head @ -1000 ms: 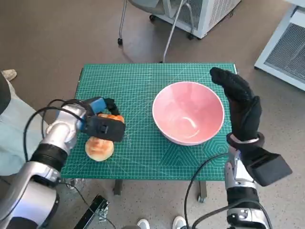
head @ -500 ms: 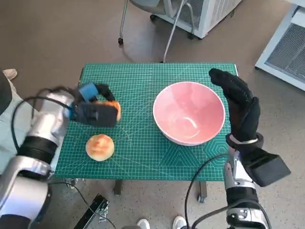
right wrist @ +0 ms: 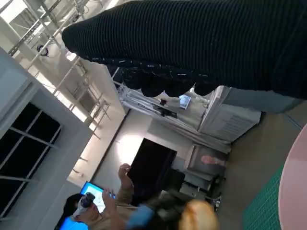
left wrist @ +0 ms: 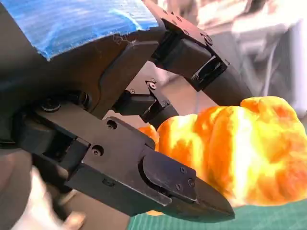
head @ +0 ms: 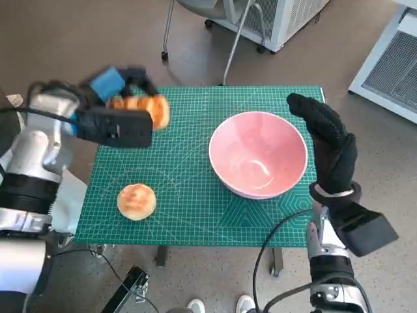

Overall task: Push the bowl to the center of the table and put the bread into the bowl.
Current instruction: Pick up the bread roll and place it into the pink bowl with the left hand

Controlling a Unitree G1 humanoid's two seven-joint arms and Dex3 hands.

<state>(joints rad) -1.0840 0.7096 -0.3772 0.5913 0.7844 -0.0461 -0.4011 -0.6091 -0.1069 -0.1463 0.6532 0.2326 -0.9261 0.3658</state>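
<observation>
No words, brands or numbers can be read in any view. The green cutting mat (head: 195,189) on the desk carries only printed grid lines, without legible figures.

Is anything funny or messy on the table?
Nothing is spilled or broken. The pink bowl stands upright and empty. One bread roll still lies on the green mat, while the left hand holds another bread above it.

Count — 1 pink bowl (head: 258,154), 2 breads: one lumpy bread (head: 144,107) in the left hand (head: 114,111), one round bun (head: 136,201) on the desk (head: 195,195).
</observation>
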